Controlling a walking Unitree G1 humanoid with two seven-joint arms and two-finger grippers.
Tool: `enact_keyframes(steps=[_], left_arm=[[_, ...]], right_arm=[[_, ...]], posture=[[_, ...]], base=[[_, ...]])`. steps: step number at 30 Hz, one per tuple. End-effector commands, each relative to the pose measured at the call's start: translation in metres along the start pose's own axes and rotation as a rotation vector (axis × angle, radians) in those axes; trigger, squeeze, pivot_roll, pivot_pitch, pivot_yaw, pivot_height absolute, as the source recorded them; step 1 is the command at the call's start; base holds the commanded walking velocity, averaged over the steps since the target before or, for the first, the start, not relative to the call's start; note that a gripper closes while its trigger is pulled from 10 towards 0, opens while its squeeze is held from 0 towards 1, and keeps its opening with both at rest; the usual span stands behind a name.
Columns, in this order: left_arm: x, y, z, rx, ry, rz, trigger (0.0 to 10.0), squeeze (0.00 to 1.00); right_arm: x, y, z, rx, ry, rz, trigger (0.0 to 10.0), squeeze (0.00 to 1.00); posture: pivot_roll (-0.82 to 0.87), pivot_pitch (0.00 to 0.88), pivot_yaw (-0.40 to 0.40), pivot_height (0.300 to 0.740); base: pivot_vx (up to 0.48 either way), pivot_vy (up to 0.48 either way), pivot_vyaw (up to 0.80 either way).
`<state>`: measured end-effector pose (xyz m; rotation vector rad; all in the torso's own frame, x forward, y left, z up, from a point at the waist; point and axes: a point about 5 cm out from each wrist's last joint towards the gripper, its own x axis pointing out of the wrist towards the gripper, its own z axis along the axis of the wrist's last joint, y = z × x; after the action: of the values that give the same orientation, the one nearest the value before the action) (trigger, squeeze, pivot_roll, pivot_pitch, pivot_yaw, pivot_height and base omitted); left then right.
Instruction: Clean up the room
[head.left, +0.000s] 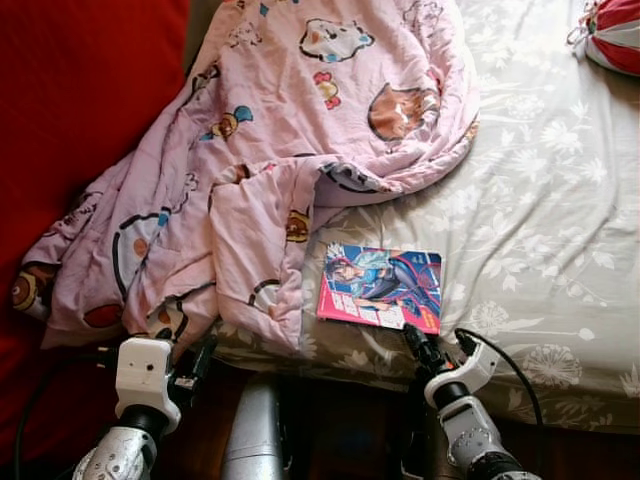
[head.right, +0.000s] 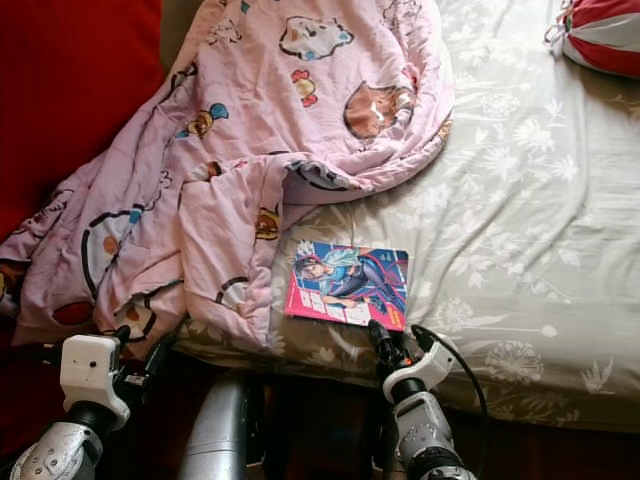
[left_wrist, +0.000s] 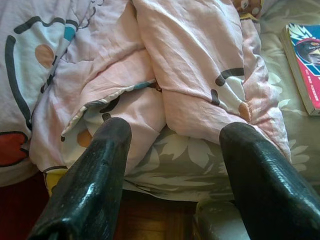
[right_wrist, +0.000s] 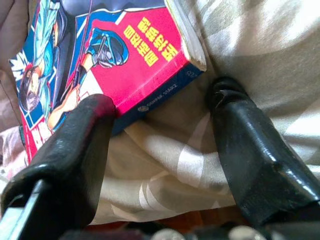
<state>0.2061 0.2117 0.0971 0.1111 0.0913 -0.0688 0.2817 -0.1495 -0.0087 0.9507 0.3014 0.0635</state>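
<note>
A comic book (head.left: 380, 287) with a red and blue cover lies flat on the floral sheet of the bed (head.left: 540, 210), near its front edge. My right gripper (head.left: 440, 343) is open at that edge. In the right wrist view one finger (right_wrist: 85, 130) touches the comic book's (right_wrist: 105, 60) near edge, and the other rests on the sheet beside its corner. A rumpled pink cartoon-print blanket (head.left: 270, 150) covers the bed's left side and hangs over the edge. My left gripper (left_wrist: 175, 145) is open just below that hanging fold, holding nothing.
A red wall or headboard (head.left: 80, 120) rises at the left. A red and white striped cushion (head.left: 615, 35) sits at the bed's far right corner. Dark floor (head.left: 350, 420) lies below the bed's front edge.
</note>
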Motion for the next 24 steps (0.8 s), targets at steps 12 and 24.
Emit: enact_keyframes(steps=[12,24], left_arm=[[-0.006,0.005,-0.002,0.024,0.026,0.005,10.0,0.00],[-0.006,0.004,-0.003,0.027,0.028,0.001,10.0,0.00]], right_arm=[[0.016,0.025,0.003,0.094,-0.015,0.108,10.0,0.00],[0.018,0.029,0.000,0.121,-0.006,0.120,0.0,0.00]], posture=[[0.38,0.302,0.101,0.596],[0.38,0.299,0.101,0.596]], base=[[0.000,0.000,0.00],[0.000,0.000,0.00]])
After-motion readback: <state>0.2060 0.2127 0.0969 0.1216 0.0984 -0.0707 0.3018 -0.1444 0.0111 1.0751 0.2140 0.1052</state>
